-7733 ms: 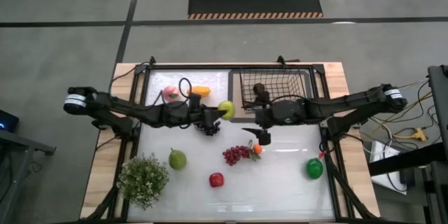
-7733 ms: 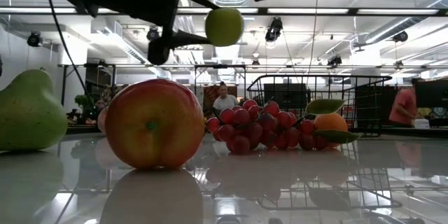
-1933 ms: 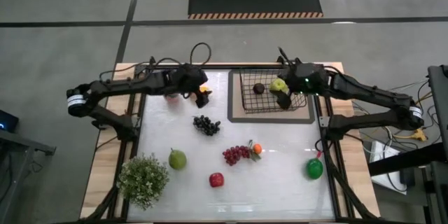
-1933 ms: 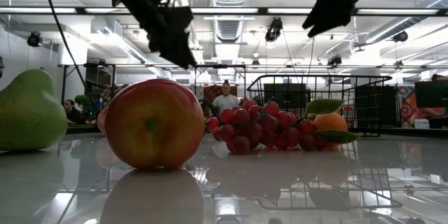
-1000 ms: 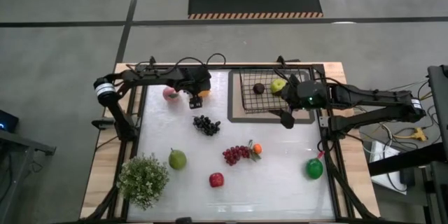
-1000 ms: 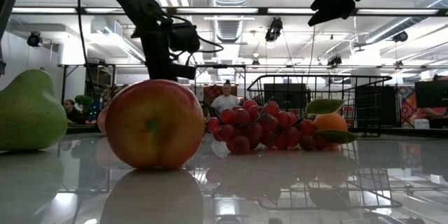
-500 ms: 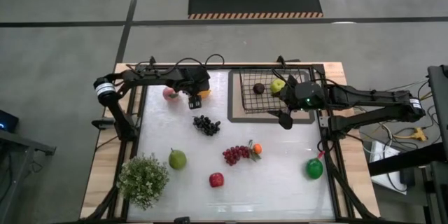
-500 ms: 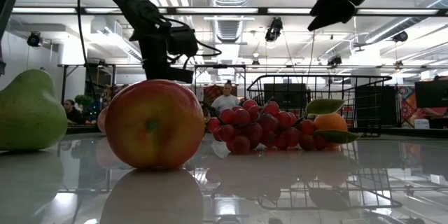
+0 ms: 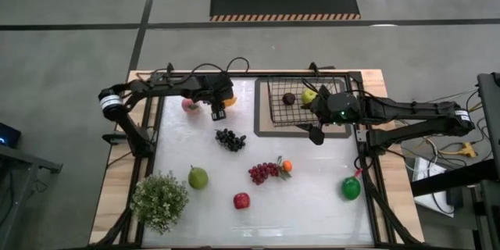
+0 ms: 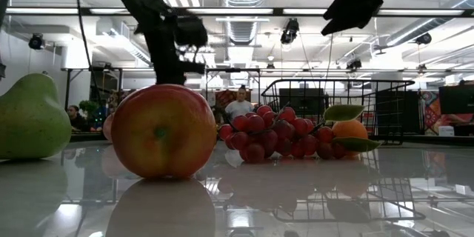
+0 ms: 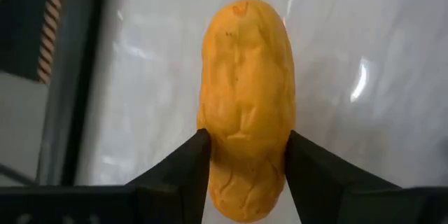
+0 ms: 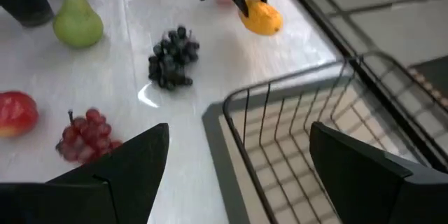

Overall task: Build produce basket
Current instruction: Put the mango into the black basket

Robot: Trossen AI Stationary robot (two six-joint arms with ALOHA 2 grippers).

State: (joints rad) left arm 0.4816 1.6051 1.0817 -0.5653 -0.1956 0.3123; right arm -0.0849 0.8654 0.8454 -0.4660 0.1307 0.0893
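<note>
Mango [image 11: 246, 105] pinched btwn left gripper [image 11: 245, 155] fingers, far-left of table, beside peach [image 9: 189, 105]. Basket [image 9: 303, 107] at far right w/ green apple [image 9: 309, 94] + dark fruit [image 9: 288, 98] inside. Right gripper [image 12: 234, 175] spread wide, nothing held, over basket's near-left corner.

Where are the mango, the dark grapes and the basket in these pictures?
mango [image 11: 246, 105]: left wrist view, middle of its skin.
dark grapes [image 9: 230, 139]: high view, centre of the bunch.
basket [image 12: 294, 115]: right wrist view, near wire wall.
</note>
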